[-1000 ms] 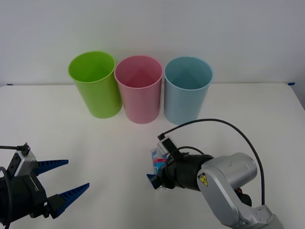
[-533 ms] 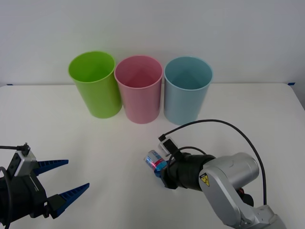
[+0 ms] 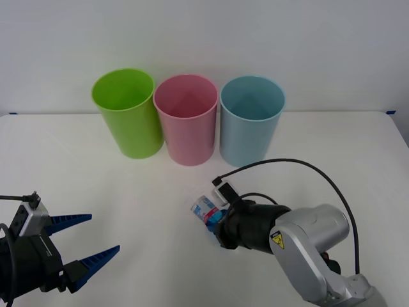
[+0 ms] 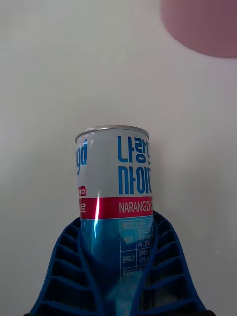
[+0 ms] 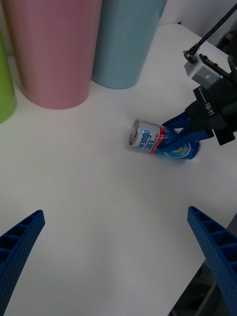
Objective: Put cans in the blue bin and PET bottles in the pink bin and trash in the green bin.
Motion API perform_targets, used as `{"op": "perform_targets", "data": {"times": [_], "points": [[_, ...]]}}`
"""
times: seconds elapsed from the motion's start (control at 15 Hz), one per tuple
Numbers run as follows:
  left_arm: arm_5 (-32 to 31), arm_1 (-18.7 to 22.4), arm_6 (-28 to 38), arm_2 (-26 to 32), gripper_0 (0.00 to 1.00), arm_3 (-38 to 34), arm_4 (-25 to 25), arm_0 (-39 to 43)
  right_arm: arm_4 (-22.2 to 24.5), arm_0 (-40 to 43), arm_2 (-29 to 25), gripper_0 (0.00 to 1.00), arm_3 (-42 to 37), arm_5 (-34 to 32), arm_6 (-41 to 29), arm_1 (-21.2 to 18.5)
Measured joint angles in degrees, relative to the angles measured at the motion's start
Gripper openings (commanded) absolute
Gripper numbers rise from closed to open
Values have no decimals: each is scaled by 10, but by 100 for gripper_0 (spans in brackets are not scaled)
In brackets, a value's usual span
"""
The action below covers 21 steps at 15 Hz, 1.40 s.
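Note:
A slim can [image 3: 204, 208] [image 4: 116, 197] [image 5: 150, 138] with a light blue and white label and a red band lies sideways, held just above the white table. My right gripper [image 3: 214, 220] [image 4: 118, 276] [image 5: 175, 139] is shut on its lower half, its silver end pointing toward the left. Behind it stand the green bin [image 3: 127, 113], the pink bin [image 3: 186, 118] [image 5: 52, 47] and the blue bin [image 3: 250, 118] [image 5: 126, 39] in a row. My left gripper [image 3: 86, 246] waits open at the near left, with nothing between its fingers.
The white table [image 3: 128, 192] runs wide between the bins and both arms. A black cable [image 3: 307, 167] loops over my right arm. The back wall stands just behind the bins.
The right gripper has turned the can lying on its side, lifted it slightly and moved it a little toward the bins. The left arm has stayed still.

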Motion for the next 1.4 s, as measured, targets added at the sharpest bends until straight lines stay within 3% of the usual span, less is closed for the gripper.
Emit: {"op": "perform_targets", "data": {"times": [0.13, 0.4, 0.67, 1.07, 1.27, 1.4], "points": [[0, 0, 0, 0, 99, 0, 0, 0, -54, 1, -8, 0, -17, 24, 25, -12], [0, 0, 0, 0, 99, 0, 0, 0, -180, 16, -17, 0, -94, 76, 46, -77], [0, 0, 0, 0, 99, 0, 0, 0, -300, 83, -75, 0, -205, 89, 74, -113], [0, 0, 0, 0, 99, 0, 0, 0, -547, 161, -202, 0, -245, 91, 255, -116], [0, 0, 0, 0, 99, 0, 0, 0, -644, 160, -241, 0, -245, 91, 335, -114], [0, 0, 0, 0, 100, 0, 0, 0, -675, 143, -258, 0, -245, 91, 361, -105]]}}
